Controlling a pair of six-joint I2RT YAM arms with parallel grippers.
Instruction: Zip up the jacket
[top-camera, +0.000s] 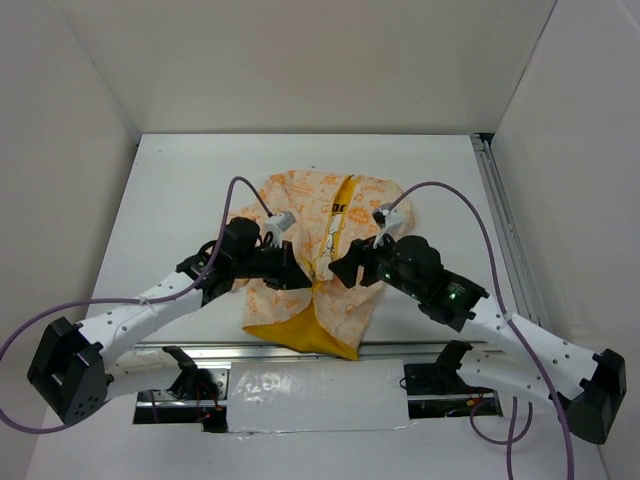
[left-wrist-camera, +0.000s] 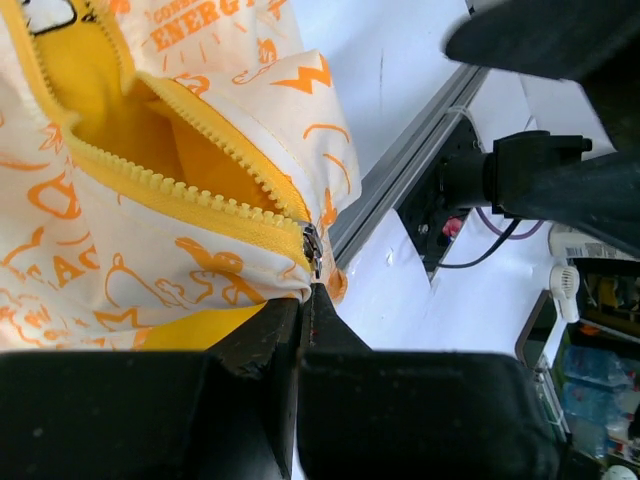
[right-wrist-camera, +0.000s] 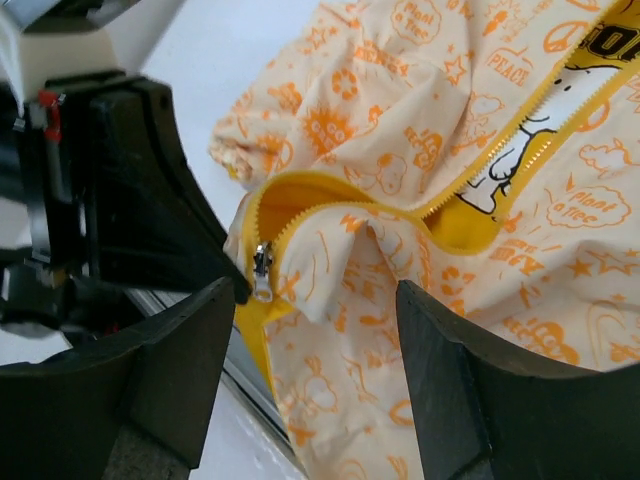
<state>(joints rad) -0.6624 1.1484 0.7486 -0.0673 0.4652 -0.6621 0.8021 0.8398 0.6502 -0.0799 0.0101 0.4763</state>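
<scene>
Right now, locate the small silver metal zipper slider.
In the left wrist view, the slider sits at the cream-and-orange jacket's hem, just above the left gripper.

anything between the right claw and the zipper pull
Nothing visible. The zipper pull hangs exposed just ahead of the open right claw. The left claw, pinching the jacket at its hem right beside the pull, crowds that side but does not cover it.

Jacket (right-wrist-camera: 400, 130): "PEACE", "Plant a tree" (probably "ENERGY").
</scene>
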